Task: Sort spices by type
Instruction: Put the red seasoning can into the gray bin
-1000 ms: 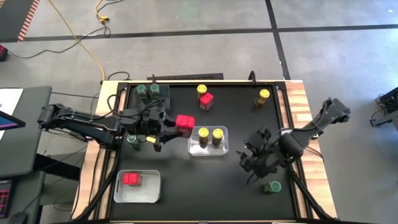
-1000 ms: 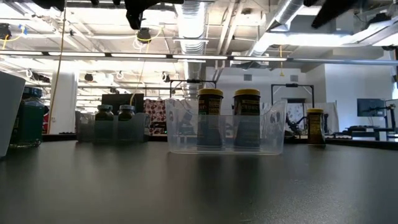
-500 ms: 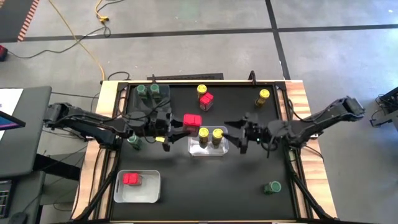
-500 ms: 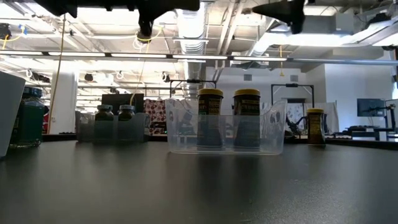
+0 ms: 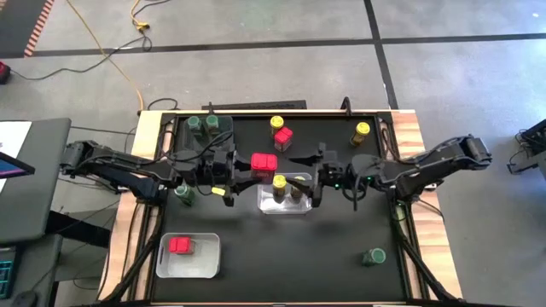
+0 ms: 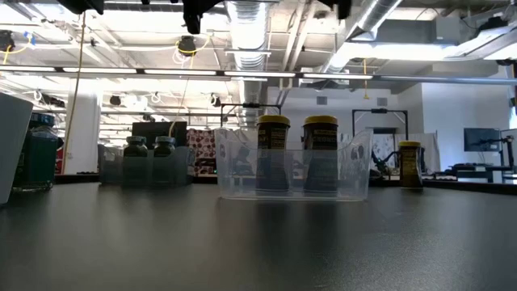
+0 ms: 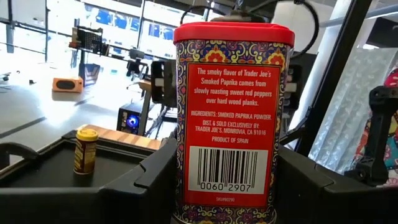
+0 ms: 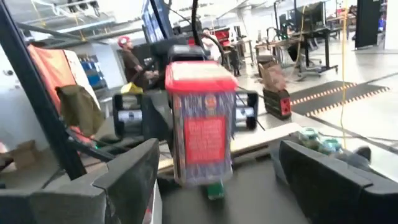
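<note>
My left gripper point(image 5: 246, 169) is shut on a squarish red-topped paprika tin point(image 5: 264, 163), held upright above the table's middle. Just right of the tin my right gripper point(image 5: 300, 172) stands open and level, facing it across a small gap, above a clear bin point(image 5: 266, 203) with two yellow-lidded jars point(image 5: 279, 182). In the right wrist view the tin point(image 8: 202, 124) stands beyond the open fingers point(image 8: 124, 180). A second red tin point(image 5: 282, 138) and a yellow-lidded jar point(image 5: 276, 124) stand at the far middle. My left gripper pinches the tin's lower body point(image 7: 186, 186) between its two fingers point(image 7: 149, 180), one on each side. The fingers lie about level and come from the table's left. The tin stands upright in the hold, red top up, lifted clear of the table.
Two green-lidded jars sit in a grey bin point(image 5: 205, 126) at the far left. A white bin point(image 5: 205, 260) at the near left holds a red tin. Single jars stand at the far right point(image 5: 362, 131), near right point(image 5: 373, 256) and left edge point(image 5: 182, 191).
My right gripper has swung from the table's near right toward the middle and tipped from pointing down to level, and now faces the red tin with its fingers still apart. My left gripper has carried the upright tin a little toward the table's right.
</note>
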Robot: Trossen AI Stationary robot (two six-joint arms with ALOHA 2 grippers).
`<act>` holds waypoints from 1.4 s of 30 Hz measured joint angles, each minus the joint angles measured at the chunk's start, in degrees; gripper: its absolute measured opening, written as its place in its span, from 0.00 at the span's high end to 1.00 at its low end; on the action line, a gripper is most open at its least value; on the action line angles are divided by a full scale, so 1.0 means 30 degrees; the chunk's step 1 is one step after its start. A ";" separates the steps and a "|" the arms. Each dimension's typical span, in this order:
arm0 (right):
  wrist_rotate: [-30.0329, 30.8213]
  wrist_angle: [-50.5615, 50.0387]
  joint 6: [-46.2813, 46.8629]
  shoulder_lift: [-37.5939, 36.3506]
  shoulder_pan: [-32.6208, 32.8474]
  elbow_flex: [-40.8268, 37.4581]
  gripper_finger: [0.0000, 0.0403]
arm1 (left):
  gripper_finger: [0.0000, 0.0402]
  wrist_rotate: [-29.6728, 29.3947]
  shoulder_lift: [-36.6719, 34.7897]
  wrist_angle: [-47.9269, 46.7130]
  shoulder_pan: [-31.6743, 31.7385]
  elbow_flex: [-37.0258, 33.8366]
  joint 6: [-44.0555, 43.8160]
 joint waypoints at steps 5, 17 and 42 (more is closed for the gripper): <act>-0.0588 -0.0323 -0.1099 0.1718 -0.0406 0.1660 0.11 | 0.51 0.0025 0.0000 -0.0037 0.0000 0.0000 0.0003; -0.1884 -0.0251 -0.1306 0.3091 -0.0968 0.3195 0.13 | 0.51 0.0044 0.0000 -0.0156 0.0000 0.0000 0.0438; -0.3374 0.0582 0.0054 0.4051 -0.1602 0.3184 0.30 | 0.51 -0.0284 0.0000 0.0051 0.0000 0.0000 0.0648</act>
